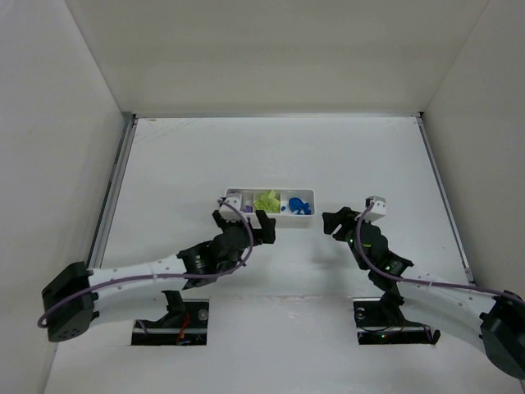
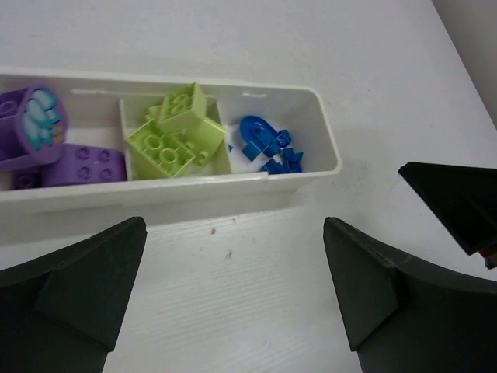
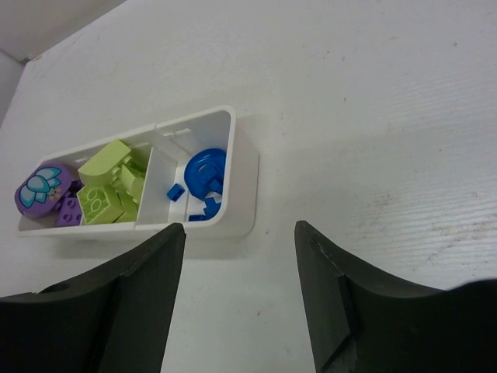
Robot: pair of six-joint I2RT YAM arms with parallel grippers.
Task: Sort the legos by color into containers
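The white tray [image 1: 271, 190] lies mid-table with three compartments. Purple legos [image 1: 238, 200] fill the left one, lime legos [image 1: 266, 200] the middle, blue legos [image 1: 297, 205] the right. The left wrist view shows the tray wall [image 2: 326, 136], purple [image 2: 81, 165], lime [image 2: 175, 138] and blue [image 2: 264, 141] pieces. The right wrist view shows the tray [image 3: 242, 186], purple [image 3: 45, 193], lime [image 3: 107, 185] and blue [image 3: 203, 172] pieces. My left gripper [image 1: 244, 222] [image 2: 233, 225] is open and empty just in front of the tray. My right gripper [image 1: 335, 223] [image 3: 239, 225] is open and empty, near the tray's right end.
White walls enclose the table on the left, right and back. A metal rail [image 1: 111, 193] runs along the left edge. The right gripper's dark finger [image 2: 458, 203] shows at the right of the left wrist view. No loose bricks show on the table.
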